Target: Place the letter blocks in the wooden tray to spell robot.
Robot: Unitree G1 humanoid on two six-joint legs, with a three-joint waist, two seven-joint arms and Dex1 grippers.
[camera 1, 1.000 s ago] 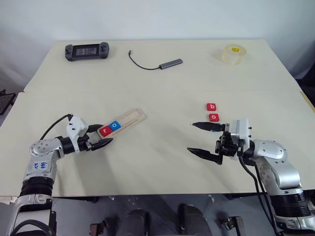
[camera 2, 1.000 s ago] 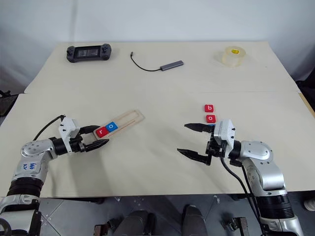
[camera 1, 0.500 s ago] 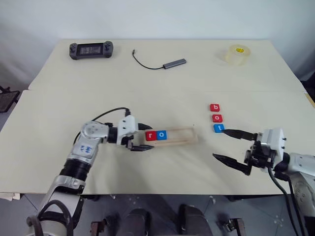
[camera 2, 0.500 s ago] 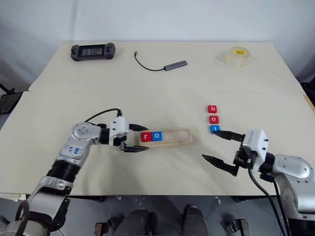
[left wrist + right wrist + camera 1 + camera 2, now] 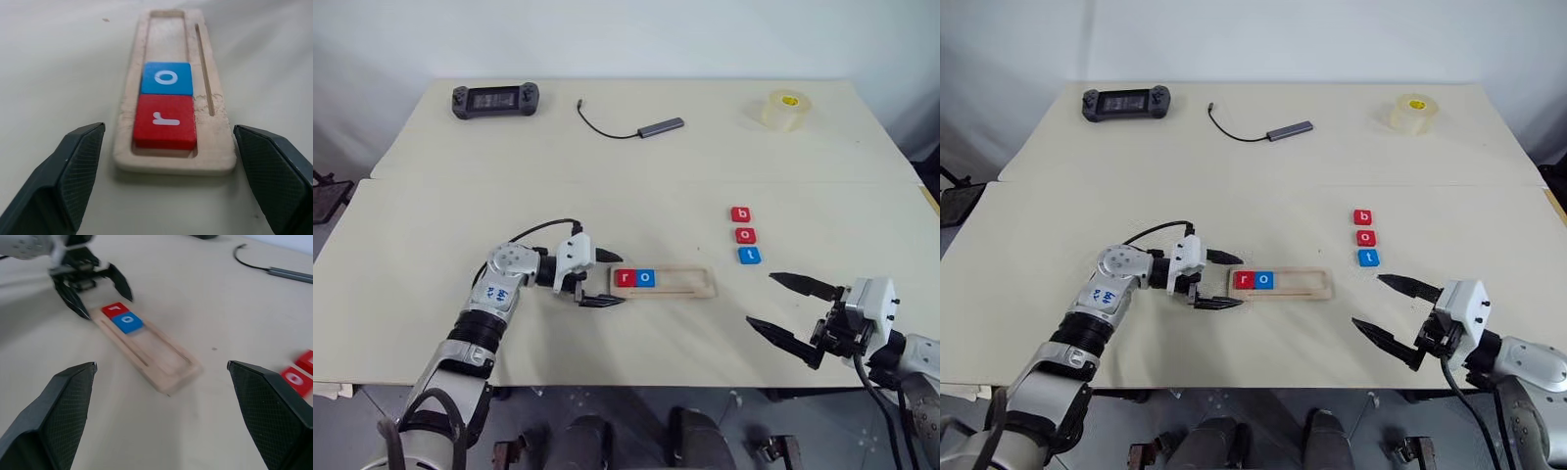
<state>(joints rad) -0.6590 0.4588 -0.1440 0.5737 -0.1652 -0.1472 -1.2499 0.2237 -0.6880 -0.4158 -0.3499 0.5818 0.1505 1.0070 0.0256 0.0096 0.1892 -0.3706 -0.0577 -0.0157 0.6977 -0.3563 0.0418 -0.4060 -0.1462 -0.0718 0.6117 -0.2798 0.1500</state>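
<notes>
The wooden tray [image 5: 666, 282] now lies square to the table's near edge, close to the middle of the near half. A second ago it sat tilted further toward the left edge, so it has been slid toward the centre and turned straight. The red r block [image 5: 625, 278] and the blue o block [image 5: 646, 278] sit side by side at its left end, with the rest of the groove bare. The left gripper [image 5: 603, 278] sits at that left end, its fingers [image 5: 80, 164] spread either side of the tray without pinching it.

The red b block [image 5: 740, 214], the red o block [image 5: 746, 235] and the blue t block [image 5: 750, 256] lie in a column toward the right edge, near the tray's right end.

The right gripper [image 5: 793, 306] has drawn back toward the near right corner, fingers wide apart and empty. With the tray brought closer to them, those three blocks look easier to fetch; b should come next.
</notes>
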